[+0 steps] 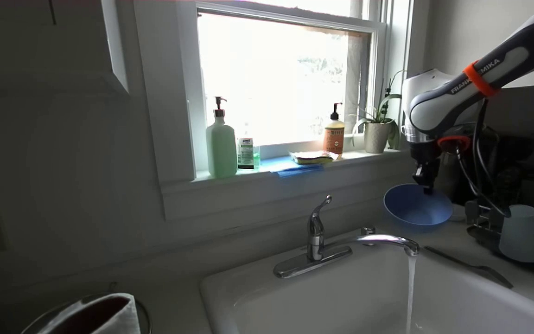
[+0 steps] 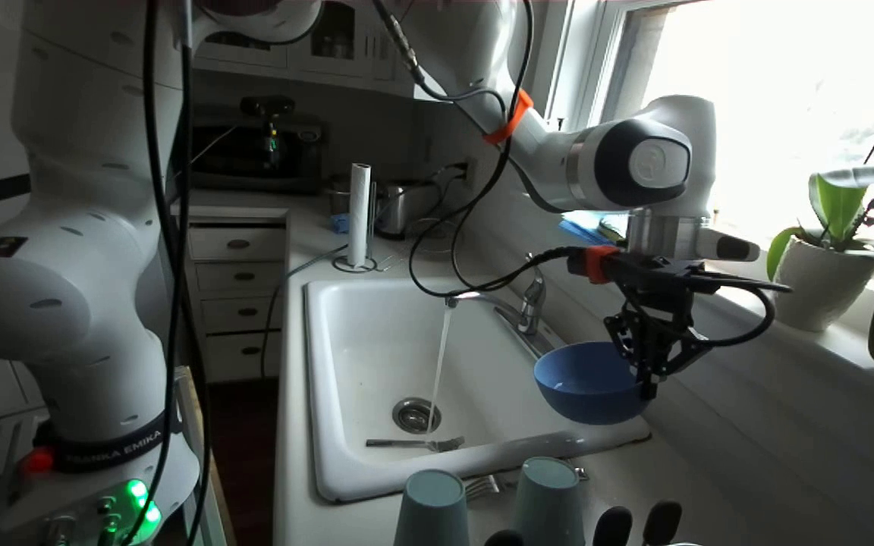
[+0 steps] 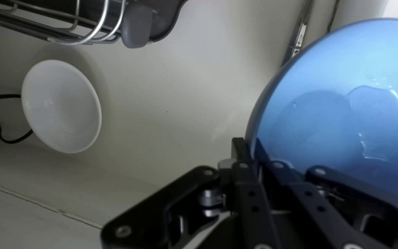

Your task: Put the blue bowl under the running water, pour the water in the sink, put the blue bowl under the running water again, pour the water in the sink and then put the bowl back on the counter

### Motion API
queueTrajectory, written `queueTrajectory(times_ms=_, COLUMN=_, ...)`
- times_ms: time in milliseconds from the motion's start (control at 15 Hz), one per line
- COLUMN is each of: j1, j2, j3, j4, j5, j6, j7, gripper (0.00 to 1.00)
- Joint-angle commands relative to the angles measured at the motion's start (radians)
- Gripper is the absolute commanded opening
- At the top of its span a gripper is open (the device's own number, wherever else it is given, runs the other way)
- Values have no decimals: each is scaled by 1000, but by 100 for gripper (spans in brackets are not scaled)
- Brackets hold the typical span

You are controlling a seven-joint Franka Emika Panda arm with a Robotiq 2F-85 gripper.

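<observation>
My gripper (image 3: pixel 252 147) is shut on the rim of the blue bowl (image 3: pixel 337 114), one finger inside and one outside. The bowl shows in both exterior views (image 1: pixel 415 206) (image 2: pixel 589 390), held slightly tilted in the air near the sink's back corner, beside the faucet (image 1: pixel 362 241) and apart from the stream. A little water or a few drops glint inside the bowl. The running water (image 1: pixel 410 292) falls from the spout into the white sink (image 2: pixel 357 334), near the drain. The counter (image 3: pixel 171 90) lies below the gripper in the wrist view.
A small white bowl (image 3: pixel 60 105) stands on the counter near a dish rack (image 3: pixel 81 34). Pale cups (image 2: pixel 435 504) (image 2: pixel 549 493) stand upside down beside the sink. A fork (image 2: pixel 414 443) lies in the sink. A plant pot (image 2: pixel 824 280) and bottles (image 1: pixel 221 146) line the window sill.
</observation>
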Motion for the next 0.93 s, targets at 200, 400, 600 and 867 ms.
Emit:
queueTrajectory(times_ms=200, j1=-68, j2=110, j3=-14, j4=153, j5=95, j6=-113, j7=-81, gripper=1)
queueTrajectory(times_ms=400, j1=-110, j2=155, j3=-17, j4=212, j5=124, j6=-138, j7=-102, gripper=1)
queueTrajectory(times_ms=600, j1=-152, j2=196, j3=-9, j4=265, j5=168, j6=-146, j7=-128, gripper=1)
queueTrajectory(times_ms=867, j1=-176, j2=249, j3=-7, j4=316, j5=202, j6=-135, j7=-114, gripper=1)
